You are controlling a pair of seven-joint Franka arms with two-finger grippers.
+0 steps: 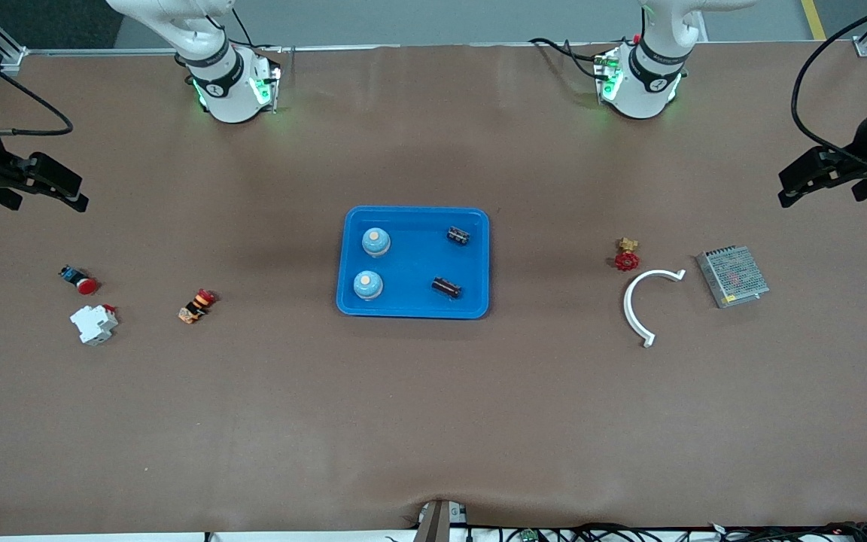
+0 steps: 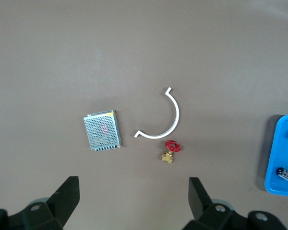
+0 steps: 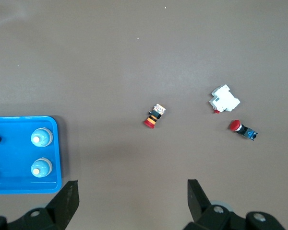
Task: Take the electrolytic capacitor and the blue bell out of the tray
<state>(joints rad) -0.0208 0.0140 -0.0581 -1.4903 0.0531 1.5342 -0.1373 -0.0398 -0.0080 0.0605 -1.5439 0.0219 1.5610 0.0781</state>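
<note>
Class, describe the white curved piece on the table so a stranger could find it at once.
Start at the blue tray mid-table and move toward the left arm's end. There a white half-ring lies flat between a red-handled brass valve and a metal mesh box. It alone is an open, thin arc.

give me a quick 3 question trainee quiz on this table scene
1. How many pale blue dome bells sit in the blue plastic tray?
2. True or false: the left gripper holds a dark cylindrical capacitor.
3. Which lies nearest the curved white plastic clip: A red-handled brass valve, B white breaker block, C a bell?

Key: 1. two; 2. false, both it and the right gripper are open and empty; 3. A.
</note>
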